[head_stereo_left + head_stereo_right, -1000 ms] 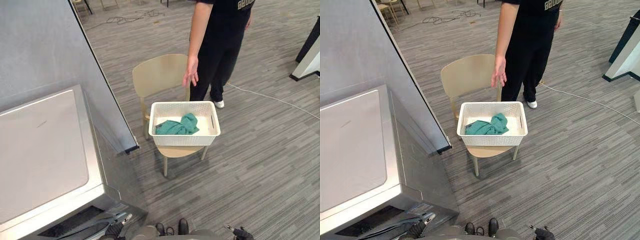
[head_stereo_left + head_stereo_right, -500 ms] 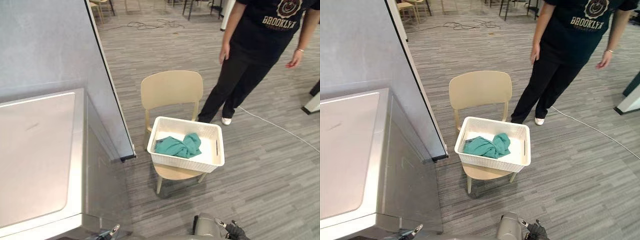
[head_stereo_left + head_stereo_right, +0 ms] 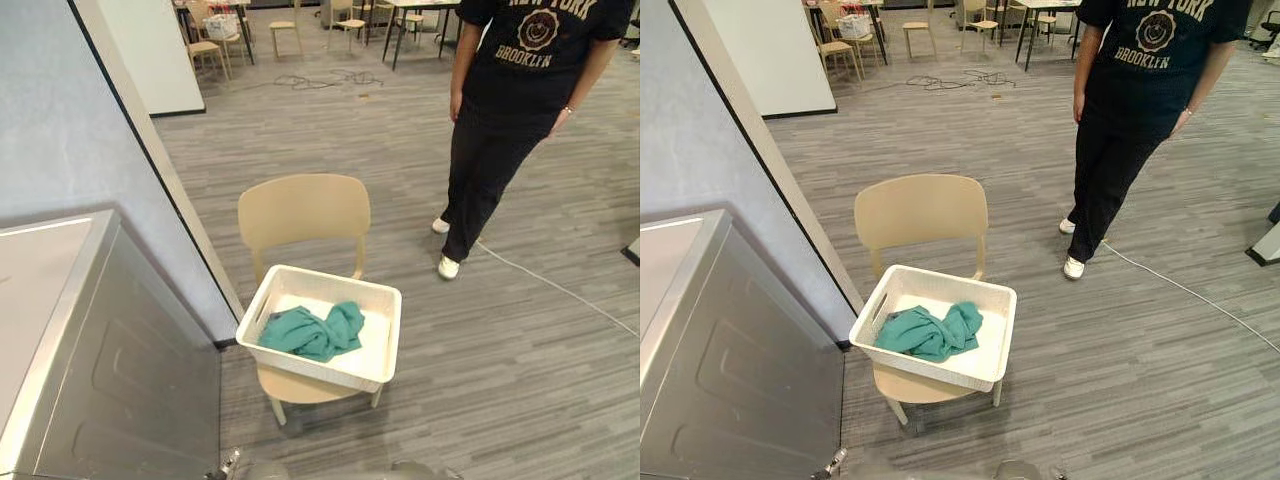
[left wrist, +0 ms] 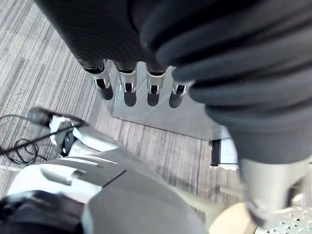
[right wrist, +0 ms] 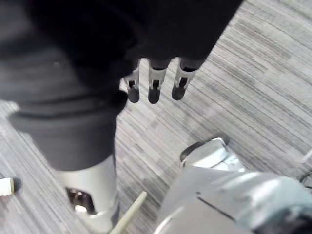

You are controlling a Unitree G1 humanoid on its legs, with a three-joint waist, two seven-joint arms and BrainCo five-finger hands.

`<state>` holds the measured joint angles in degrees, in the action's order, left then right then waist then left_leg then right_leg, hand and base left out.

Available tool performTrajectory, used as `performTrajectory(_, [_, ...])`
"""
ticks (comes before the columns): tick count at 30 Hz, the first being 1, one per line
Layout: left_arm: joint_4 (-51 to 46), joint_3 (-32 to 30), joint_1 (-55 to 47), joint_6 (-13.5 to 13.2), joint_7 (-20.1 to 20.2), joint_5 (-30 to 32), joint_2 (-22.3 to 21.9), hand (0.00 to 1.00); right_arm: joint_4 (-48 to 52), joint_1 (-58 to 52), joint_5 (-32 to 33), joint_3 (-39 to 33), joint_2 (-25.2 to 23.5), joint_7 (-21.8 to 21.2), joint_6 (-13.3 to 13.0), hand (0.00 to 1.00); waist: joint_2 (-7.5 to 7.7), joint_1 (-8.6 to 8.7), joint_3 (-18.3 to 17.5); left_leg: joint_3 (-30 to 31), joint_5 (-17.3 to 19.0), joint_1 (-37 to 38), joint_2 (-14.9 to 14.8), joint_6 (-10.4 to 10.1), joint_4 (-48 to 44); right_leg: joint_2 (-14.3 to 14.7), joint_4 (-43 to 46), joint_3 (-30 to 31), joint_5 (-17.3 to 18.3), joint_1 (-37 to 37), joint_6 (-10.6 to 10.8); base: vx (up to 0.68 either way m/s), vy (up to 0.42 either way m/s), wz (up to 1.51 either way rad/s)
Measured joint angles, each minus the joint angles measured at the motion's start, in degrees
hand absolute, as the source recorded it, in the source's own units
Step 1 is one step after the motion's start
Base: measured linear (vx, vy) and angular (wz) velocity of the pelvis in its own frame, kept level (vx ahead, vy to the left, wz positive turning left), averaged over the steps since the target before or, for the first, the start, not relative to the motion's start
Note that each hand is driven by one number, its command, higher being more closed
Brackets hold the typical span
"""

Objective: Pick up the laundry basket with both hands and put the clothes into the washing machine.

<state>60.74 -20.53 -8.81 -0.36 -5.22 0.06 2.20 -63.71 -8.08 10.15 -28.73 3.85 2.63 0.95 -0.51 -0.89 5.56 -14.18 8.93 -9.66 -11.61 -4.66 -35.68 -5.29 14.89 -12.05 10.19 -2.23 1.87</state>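
Left robot hand point(image 4: 127, 87) apart from basket point(image 3: 315, 366)

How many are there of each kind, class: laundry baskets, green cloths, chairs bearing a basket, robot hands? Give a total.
laundry basket: 1
green cloth: 1
chair bearing the basket: 1
robot hands, left hand and right hand: 2
Total: 5

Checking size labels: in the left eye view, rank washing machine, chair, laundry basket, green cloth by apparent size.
1. washing machine
2. chair and laundry basket, unsure: the basket hides the seat
3. green cloth
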Motion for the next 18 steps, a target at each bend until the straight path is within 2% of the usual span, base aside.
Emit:
performTrajectory(1, [0.09,2.16,0.01,0.0,0.06,0.09,0.87,0.0,-0.26,0.57,0.07,-1.31,-1.31,0.03,0.02,0.0,-0.08,0.11,-0.31,-2.57,0.53,3.13,1.25,0.06,8.86,-0.33,-2.04,-1.72,-0.33,-0.64,0.62,0.11,0.009,0.95])
performTrajectory(2, [0.04,3.2,0.32,-0.04,0.09,0.34,1.41,0.0,-0.07,1.3,0.69,-1.29,-1.92,-0.04,-0.07,0.0,1.33,0.11,-0.74,-3.85,0.01,5.53,2.97,1.14,17.0,-0.7,-4.13,-3.35,-1.22,-0.57,1.15,0.12,0.009,0.9])
performTrajectory(3, [0.01,3.1,0.47,0.01,0.08,0.43,1.67,0.0,0.4,2.36,1.04,-1.22,-2.56,0.15,-0.39,0.0,1.97,-0.23,-0.25,-3.61,-1.87,5.6,4.15,2.33,19.35,-1.3,-4.8,-3.91,-2.22,-0.39,1.16,0.08,0.022,0.47])
performTrajectory(4, [0.03,2.9,0.33,0.02,0.07,0.42,1.68,0.0,0.89,2.85,1.19,-1.18,-2.84,0.26,-0.57,0.0,2.07,-0.38,-0.12,-3.24,-2.31,5.72,4.71,2.05,20.35,-1.54,-5.16,-3.97,-2.42,-0.31,1.27,0.08,0.036,0.2])
performTrajectory(8, [0.81,4.1,0.33,0.06,0.02,0.87,1.5,0.0,3.5,3.36,2.67,0.86,-3.43,1.0,-0.89,0.0,1.3,0.09,0.16,-2.41,-2.95,9.35,8.11,2.61,25.44,-4.9,-0.59,-4.63,-1.22,-0.58,2.86,0.04,0.088,0.13])
performTrajectory(9, [1.63,5.33,1.38,0.06,0.04,1.59,1.46,0.0,4.85,2.3,2.78,2.23,-3.34,1.03,-0.95,0.0,0.87,0.24,0.27,-1.71,-2.23,11.03,8.94,2.71,27.64,-6.81,8.34,-4.27,-0.69,2.53,3.7,0.01,0.099,0.28])
performTrajectory(10, [1.76,6.0,1.66,0.1,0.1,1.9,1.61,0.0,5.31,1.88,2.78,2.82,-3.4,1.02,-0.95,0.0,0.76,0.34,0.32,-1.4,-2.21,11.68,9.31,2.68,28.18,-7.52,13.67,-3.63,-0.77,4.7,3.68,0.02,0.136,0.35])
performTrajectory(11, [1.73,7.25,1.71,0.06,0.14,2.19,2.19,0.0,6.39,1.43,3.2,3.38,-3.6,0.87,-0.9,0.0,1.22,0.45,0.38,-1.01,-2.14,12.65,10.11,2.59,28.89,-9.09,21.51,-1.99,-1.39,8.0,4.07,0.05,0.081,0.29])
performTrajectory(12, [1.76,7.84,1.93,0.18,0.13,2.6,2.77,0.0,7.2,1.22,3.21,4.72,-3.4,0.91,-0.95,0.0,1.93,0.91,0.71,-0.38,-1.78,13.42,10.46,2.65,28.74,-9.98,30.12,1.36,-4.82,12.49,4.61,0.09,0.045,0.4])
performTrajectory(13, [1.74,8.79,2.16,0.36,0.14,2.95,3.33,0.0,7.51,1.26,3.23,5.19,-3.38,0.96,-1.13,0.0,1.73,1.68,1.02,0.67,-1.85,13.46,9.89,3.28,28.22,-9.89,35.81,4.07,-9.54,15.77,4.19,0.1,-0.007,0.39])
performTrajectory(14, [1.73,9.05,2.42,0.49,0.14,2.98,3.58,0.0,7.55,1.27,3.25,5.38,-3.39,0.95,-1.2,0.0,1.71,1.89,1.03,1.27,-1.81,13.48,9.49,3.38,27.94,-9.67,38.31,4.61,-9.83,17.01,4.19,0.15,-0.066,0.46])
performTrajectory(15, [1.67,9.11,3.4,0.61,0.07,2.99,4.16,0.0,7.4,0.95,3.25,5.49,-3.39,0.95,-1.29,0.0,2.33,1.87,1.01,2.36,-1.7,13.58,8.79,3.54,27.32,-9.6,42.11,5.15,-7.54,19.68,4.01,0.17,-0.119,0.47])
performTrajectory(16, [1.6,9.16,4.47,0.6,0.05,3.01,4.77,0.0,6.5,0.58,3.24,4.83,-3.41,0.95,-1.31,0.0,3.12,1.76,1.64,3.48,-2.19,13.89,7.99,2.95,27.12,-9.75,41.89,5.26,-4.89,20.4,4.28,0.21,-0.187,0.51])
performTrajectory(18, [1.59,9.15,5.35,0.57,-0.04,2.9,4.96,0.0,5.56,-0.4,3.24,2.61,-3.47,1.0,-1.24,0.0,3.48,1.6,1.68,5.1,-2.32,13.96,6.94,2.68,26.83,-9.89,35.99,5.42,-3.12,19.83,4.86,0.18,-0.219,0.46])
